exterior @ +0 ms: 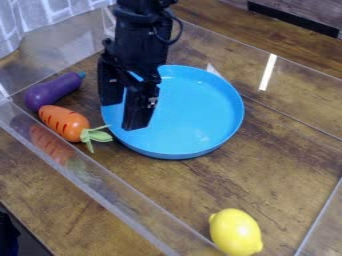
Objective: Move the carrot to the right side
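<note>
The carrot (63,122) is orange with dark cross stripes and a light green leafy end, lying on the wooden table at the left, close to the clear front wall. My black gripper (122,108) hangs open just right of it, pointing down over the left rim of the blue plate (201,125). Its two fingers stand apart with nothing between them, a short gap away from the carrot's leafy end.
A purple eggplant (54,90) lies just behind the carrot. A yellow lemon (235,232) sits at the front right. Clear plastic walls (80,190) ring the table area. Bare wood lies right of the plate.
</note>
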Tool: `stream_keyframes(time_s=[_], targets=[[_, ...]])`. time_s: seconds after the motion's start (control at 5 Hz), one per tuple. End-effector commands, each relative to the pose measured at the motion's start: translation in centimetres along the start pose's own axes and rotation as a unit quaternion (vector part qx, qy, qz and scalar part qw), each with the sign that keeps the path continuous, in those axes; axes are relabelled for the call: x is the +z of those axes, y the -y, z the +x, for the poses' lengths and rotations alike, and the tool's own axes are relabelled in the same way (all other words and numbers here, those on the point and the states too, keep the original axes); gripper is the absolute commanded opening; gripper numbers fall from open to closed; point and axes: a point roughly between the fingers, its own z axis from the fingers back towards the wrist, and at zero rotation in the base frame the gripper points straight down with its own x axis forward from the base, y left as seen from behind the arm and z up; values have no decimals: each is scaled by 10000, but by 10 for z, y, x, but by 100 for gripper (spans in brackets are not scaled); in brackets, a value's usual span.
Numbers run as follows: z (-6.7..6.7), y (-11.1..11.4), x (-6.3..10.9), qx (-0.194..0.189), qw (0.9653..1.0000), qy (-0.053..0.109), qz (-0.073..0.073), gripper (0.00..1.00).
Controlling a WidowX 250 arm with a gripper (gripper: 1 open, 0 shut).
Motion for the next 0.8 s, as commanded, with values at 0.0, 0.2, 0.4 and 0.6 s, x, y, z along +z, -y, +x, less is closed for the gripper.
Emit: stream_keyframes(time_s=[0.0,0.2,0.4,0.6], targets=[[-3,-10,4,-66,9999,99,80,100],[-4,-14,1,-164,9998,81,101,100],[-8,-18,-1,-275,9995,72,139,100],[-11,-22,-2,-329,9993,73,160,100]])
